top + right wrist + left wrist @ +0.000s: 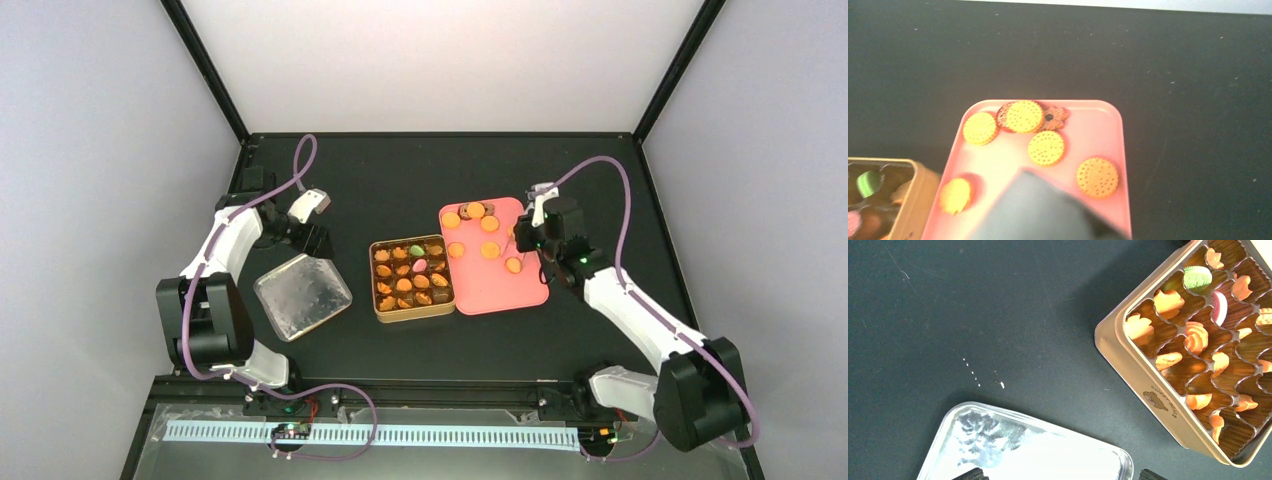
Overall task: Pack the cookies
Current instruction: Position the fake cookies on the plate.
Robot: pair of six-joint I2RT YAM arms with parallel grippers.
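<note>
— Where do the cookies (pixel 1046 148) lie relative to the right hand (pixel 518 245)?

— The loose ones are on the pink tray (pixel 1098 130), beneath and ahead of it. From above, one orange cookie lies just beside the hand's tip, near the tray's right edge. In the wrist view a dark blurred shape fills the near bottom. Just past it are a flower-shaped cookie on the left and a round one on the right. Another round one lies mid-tray. At the far end are two more, one resting on dark brown biscuits.

— Is that hand closed on anything?

— I cannot tell; its fingers are blurred or hidden.

— And its arm?

— It rises from the near right corner of the worktop (pixel 400 180). The elbow is out to the right, the forearm angles inward and away, and the hand is over the tray's right side.

— The left hand (pixel 312 238)?

— Open. Its fingertips (pixel 970 474) stand wide apart and hold nothing, at the far part of the silver lid (pixel 1048 455), which lies flat on the worktop. That arm is folded, elbow near, forearm running away, wrist turned right.

— Any cookies near it?

— Yes, in the tin (pixel 1145 370), which sits to that hand's right and apart from it, between lid and tray. They are mostly orange, with one green (pixel 1197 277) and one pink (pixel 1219 307).
</note>
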